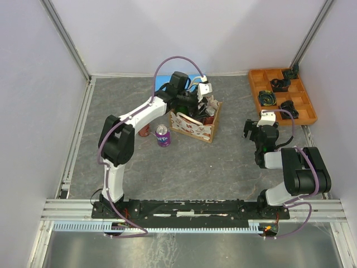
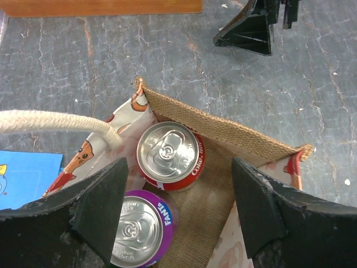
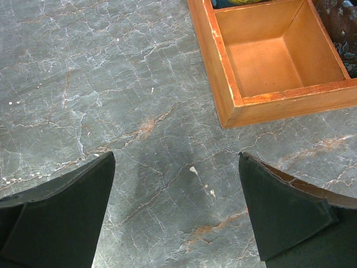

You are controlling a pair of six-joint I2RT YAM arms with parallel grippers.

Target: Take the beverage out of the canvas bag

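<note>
The canvas bag [image 1: 193,127] stands open mid-table. In the left wrist view its burlap inside [image 2: 223,134] and a cream handle [image 2: 56,121] show. A red Coke can [image 2: 170,155] and a purple Fanta can [image 2: 139,229] stand upright inside it. My left gripper [image 1: 202,105] hangs over the bag's mouth, open and empty [image 2: 178,206], with the two cans just off its left finger. A second purple can [image 1: 163,135] stands on the table left of the bag. My right gripper [image 1: 254,131] is open and empty over bare table [image 3: 175,212], right of the bag.
An orange compartment tray [image 1: 252,84] with dark objects sits at the back right; its corner shows in the right wrist view [image 3: 223,72]. A flat blue rectangle [image 1: 162,84] lies behind the bag. A small red object [image 1: 145,132] sits by the left arm.
</note>
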